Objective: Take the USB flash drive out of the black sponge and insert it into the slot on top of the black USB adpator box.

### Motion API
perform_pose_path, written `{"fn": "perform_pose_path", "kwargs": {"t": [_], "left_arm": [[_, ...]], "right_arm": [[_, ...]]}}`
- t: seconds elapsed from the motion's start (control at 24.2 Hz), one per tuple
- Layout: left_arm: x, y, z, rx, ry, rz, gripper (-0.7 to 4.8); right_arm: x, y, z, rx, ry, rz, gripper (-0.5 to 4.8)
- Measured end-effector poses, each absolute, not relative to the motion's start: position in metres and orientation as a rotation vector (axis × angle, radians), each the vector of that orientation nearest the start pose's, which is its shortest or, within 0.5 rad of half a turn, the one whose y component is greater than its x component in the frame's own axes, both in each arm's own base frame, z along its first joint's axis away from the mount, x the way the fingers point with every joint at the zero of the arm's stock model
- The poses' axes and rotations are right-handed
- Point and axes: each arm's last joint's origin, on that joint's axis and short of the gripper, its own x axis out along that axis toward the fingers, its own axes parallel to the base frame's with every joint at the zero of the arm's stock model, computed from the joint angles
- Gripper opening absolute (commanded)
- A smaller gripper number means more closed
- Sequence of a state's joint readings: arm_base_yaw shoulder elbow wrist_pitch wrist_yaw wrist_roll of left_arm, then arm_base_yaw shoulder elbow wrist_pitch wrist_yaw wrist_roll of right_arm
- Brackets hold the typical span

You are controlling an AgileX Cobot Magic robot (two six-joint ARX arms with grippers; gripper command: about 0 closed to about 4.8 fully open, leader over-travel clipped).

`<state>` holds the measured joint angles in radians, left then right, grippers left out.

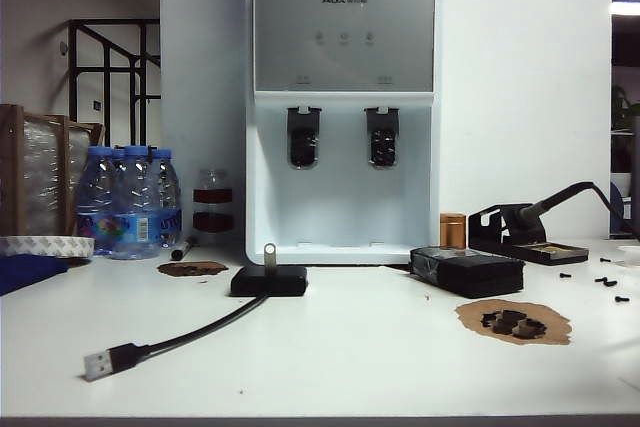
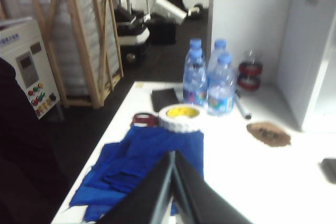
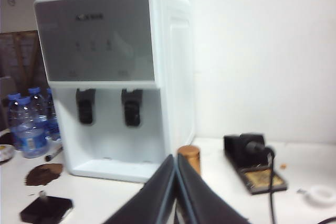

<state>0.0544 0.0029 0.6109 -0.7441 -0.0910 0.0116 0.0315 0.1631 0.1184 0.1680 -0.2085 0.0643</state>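
Observation:
The silver USB flash drive (image 1: 268,254) stands upright in the slot on top of the black USB adaptor box (image 1: 269,280), left of the table's middle. The box's black cable runs forward to a silver-tipped plug (image 1: 98,363). Both the drive (image 3: 42,194) and the box (image 3: 46,209) also show small in the right wrist view. The black sponge (image 1: 467,269) lies to the right with nothing sticking out of it. Neither arm shows in the exterior view. My left gripper (image 2: 174,153) hangs shut and empty over a blue cloth (image 2: 142,163). My right gripper (image 3: 175,157) is shut and empty, facing the dispenser.
A white water dispenser (image 1: 343,112) stands at the back. Water bottles (image 1: 128,199), a tape roll (image 1: 45,245) and the blue cloth sit at the left. A soldering-iron stand (image 1: 525,232), a brown cylinder (image 1: 452,230), black foam scraps (image 1: 515,323) and small screws (image 1: 605,282) sit at the right.

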Motion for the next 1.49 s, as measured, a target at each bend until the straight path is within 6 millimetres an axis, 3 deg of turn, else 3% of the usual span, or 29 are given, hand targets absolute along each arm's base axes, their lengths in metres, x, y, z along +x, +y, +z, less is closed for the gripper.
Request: {"fn": "perform_pose_path", "kwargs": {"t": [0.08, 0.25, 0.41, 0.66, 0.91, 1.2, 1.49], "left_arm": [[0.028, 0.004, 0.270, 0.030, 0.154, 0.143, -0.04], [0.039, 0.005, 0.270, 0.043, 0.047, 0.144, -0.04], [0.060, 0.006, 0.251, 0.096, -0.026, 0.140, -0.04], [0.089, 0.001, 0.202, 0.115, -0.114, -0.078, -0.04], [0.097, 0.001, 0.173, 0.110, -0.061, -0.077, -0.04], [0.096, 0.002, 0.150, 0.093, 0.148, -0.080, -0.04], [0.097, 0.002, 0.149, 0.137, 0.161, -0.074, -0.04]], "right_arm": [[0.102, 0.009, 0.193, 0.091, -0.132, 0.246, -0.02], [0.100, 0.008, 0.184, 0.106, -0.156, 0.226, -0.02], [0.098, 0.004, 0.176, 0.077, -0.121, 0.144, -0.02], [0.097, -0.004, 0.175, 0.093, -0.112, 0.078, 0.00], [0.097, 0.000, 0.167, 0.196, -0.019, 0.208, 0.03], [0.097, 0.001, 0.163, 0.208, 0.033, 0.250, 0.03], [0.097, 0.001, 0.162, 0.209, 0.037, 0.250, 0.03]]}}
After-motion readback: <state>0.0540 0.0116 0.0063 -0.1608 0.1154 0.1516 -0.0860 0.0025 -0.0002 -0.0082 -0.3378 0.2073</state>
